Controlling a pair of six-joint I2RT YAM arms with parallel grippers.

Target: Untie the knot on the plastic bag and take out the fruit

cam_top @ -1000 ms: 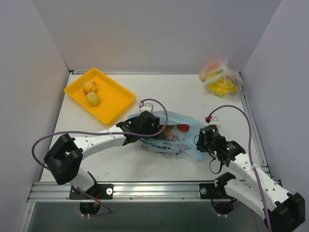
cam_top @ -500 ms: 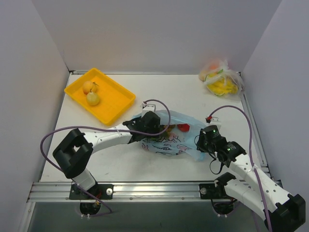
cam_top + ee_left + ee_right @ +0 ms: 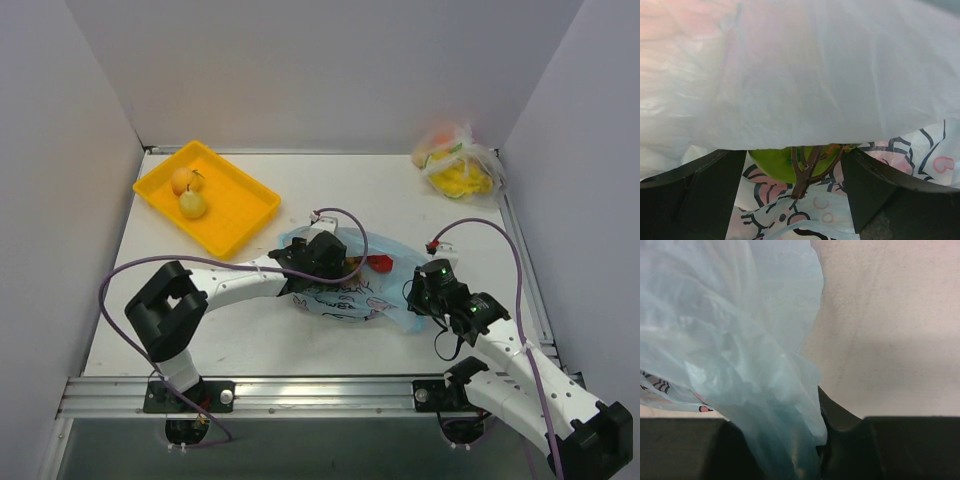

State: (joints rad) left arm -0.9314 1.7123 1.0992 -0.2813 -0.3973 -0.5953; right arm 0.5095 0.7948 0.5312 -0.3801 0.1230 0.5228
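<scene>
The light blue plastic bag (image 3: 352,293) with cartoon print lies on the table between the arms. My left gripper (image 3: 333,258) is open and reaches into the bag's mouth. In the left wrist view its fingers (image 3: 700,195) stand wide apart on either side of a green apple (image 3: 772,162) and a brown branched stem (image 3: 805,172), under the bag's upper layer (image 3: 800,75). A red fruit (image 3: 378,264) shows through the bag. My right gripper (image 3: 418,300) is shut on the bag's bunched right end (image 3: 755,390). No knot shows.
A yellow tray (image 3: 245,225) at the back left holds two yellowish fruit (image 3: 181,180) (image 3: 193,204). A clear tied bag (image 3: 458,160) with yellow-orange contents sits at the back right corner. White walls enclose the table on three sides.
My left arm has pushed to the right, its gripper going deeper into the bag's mouth. The right arm has kept its hold and not moved.
</scene>
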